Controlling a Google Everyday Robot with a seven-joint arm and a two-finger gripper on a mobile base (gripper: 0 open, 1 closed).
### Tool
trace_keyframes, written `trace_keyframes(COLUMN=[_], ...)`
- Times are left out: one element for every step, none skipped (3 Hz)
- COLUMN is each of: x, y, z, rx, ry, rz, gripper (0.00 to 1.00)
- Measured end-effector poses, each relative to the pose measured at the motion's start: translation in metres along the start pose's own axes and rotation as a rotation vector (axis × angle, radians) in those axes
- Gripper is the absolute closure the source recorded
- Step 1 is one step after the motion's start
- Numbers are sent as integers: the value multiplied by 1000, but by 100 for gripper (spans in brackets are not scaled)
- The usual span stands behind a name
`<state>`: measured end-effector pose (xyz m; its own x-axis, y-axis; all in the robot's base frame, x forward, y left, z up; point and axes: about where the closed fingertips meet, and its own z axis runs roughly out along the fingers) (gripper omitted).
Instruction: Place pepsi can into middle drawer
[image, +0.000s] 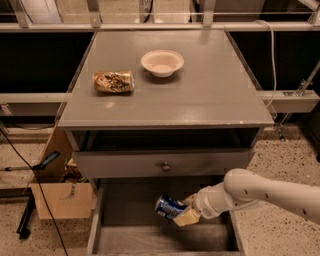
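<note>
The pepsi can (168, 206), blue with silver ends, is held tilted on its side over the open middle drawer (125, 235), a wide grey box pulled out below the cabinet. My gripper (184, 214) reaches in from the right on a white arm and is shut on the can's right end, just above the drawer's floor. The drawer floor around the can is bare grey wood.
Above the open drawer is a grey drawer front with a round knob (165, 166). On the cabinet top (210, 95) lie a tan-and-brown can (113, 81) on its side and a white bowl (162, 62). A cardboard box (60, 197) and black cables stand at the left.
</note>
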<state>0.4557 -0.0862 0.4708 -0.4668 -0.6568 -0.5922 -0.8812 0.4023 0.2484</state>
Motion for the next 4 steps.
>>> trace_keyframes(x=[14,23,23,27], y=[-15,-24,-34,-44], z=[21,29,41,55], rx=[-11,-8,-7,-3], ry=[13,13,10,4], rz=[19,31,31,40], gripper=[100,100,100,100])
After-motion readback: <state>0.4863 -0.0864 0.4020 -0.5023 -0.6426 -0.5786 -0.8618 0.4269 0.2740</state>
